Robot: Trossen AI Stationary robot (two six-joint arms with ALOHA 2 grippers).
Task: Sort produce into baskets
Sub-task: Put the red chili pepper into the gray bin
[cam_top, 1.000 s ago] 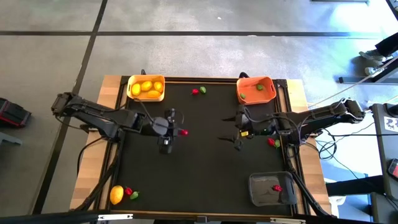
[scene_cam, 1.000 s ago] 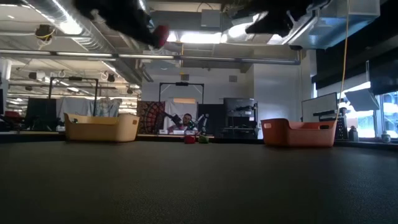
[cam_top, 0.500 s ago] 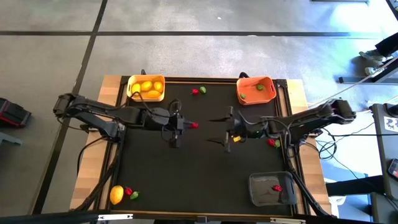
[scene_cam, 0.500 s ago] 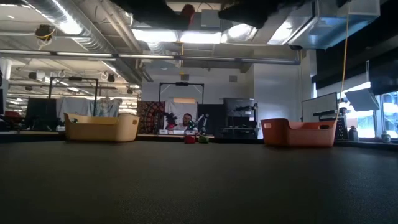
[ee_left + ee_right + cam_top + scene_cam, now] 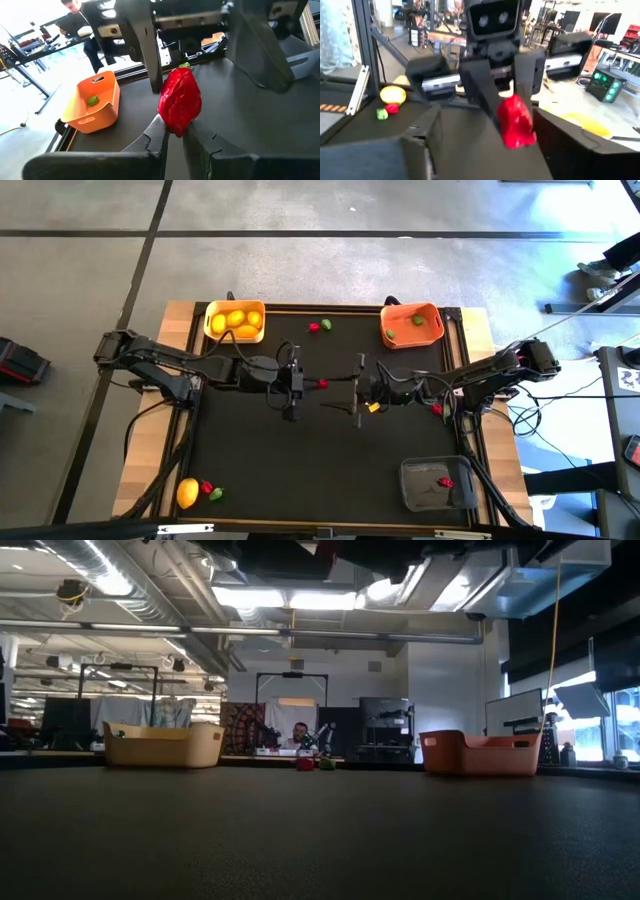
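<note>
The left gripper (image 5: 308,383) is clenched on a small red pepper-shaped toy (image 5: 180,101), held by its lower tip above the middle of the dark tabletop (image 5: 320,460). The toy's long axis runs on from the fingers, green stem end leading, toward the right gripper (image 5: 343,390), which faces it head-on with its two dark fingers (image 5: 145,45) spread wide on either side of the toy; I cannot tell whether they touch it.

Beyond the right gripper, past its far side, sits the orange-red plastic basket (image 5: 411,324) with a green piece (image 5: 92,100) inside. Behind the left gripper, at the tabletop's far corner, is the yellow-orange basket (image 5: 235,321) holding yellow ovals. A red and green pair (image 5: 319,326) lies between those two baskets. The dark grey translucent basket (image 5: 437,483) sits at the near right corner; a yellow lemon-like oval (image 5: 187,493) lies at the near left corner.
</note>
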